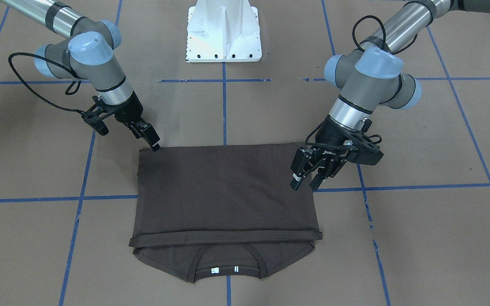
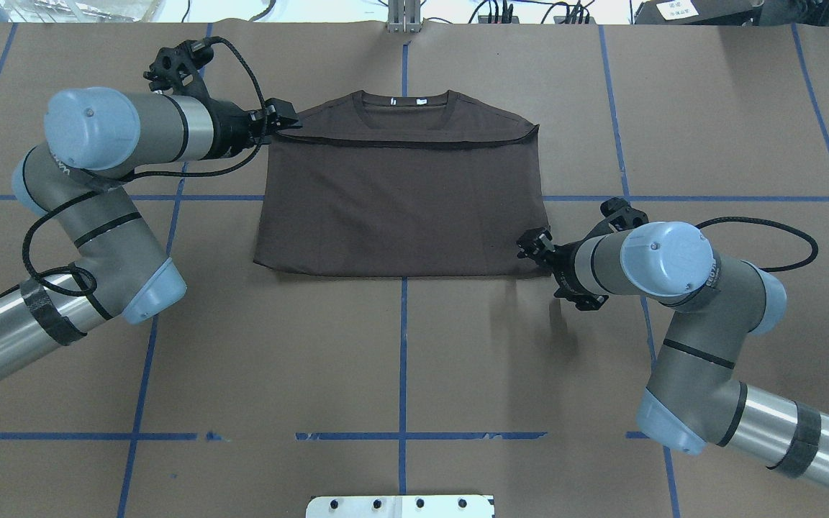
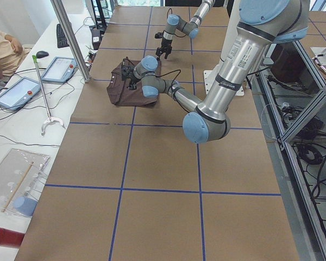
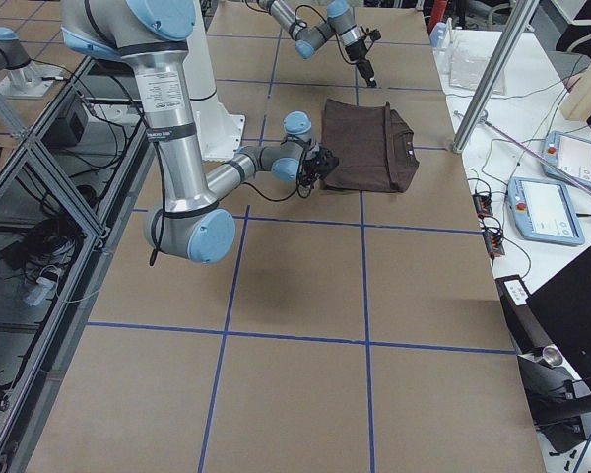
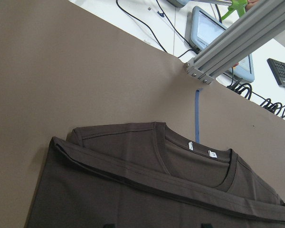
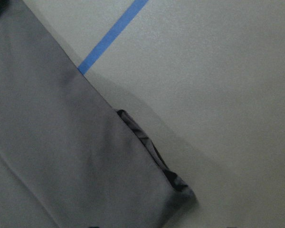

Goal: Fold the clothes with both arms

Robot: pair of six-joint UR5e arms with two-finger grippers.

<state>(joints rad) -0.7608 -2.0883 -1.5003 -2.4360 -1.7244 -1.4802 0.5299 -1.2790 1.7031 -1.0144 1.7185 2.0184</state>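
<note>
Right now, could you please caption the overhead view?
Black left gripper and right gripper at opposite corners of folded dark brown T-shirt.

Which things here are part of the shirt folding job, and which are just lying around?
Part of the job: dark brown T-shirt; left gripper; right gripper.

Just lying about, off the brown work surface: teach pendant; keyboard; mouse.
</note>
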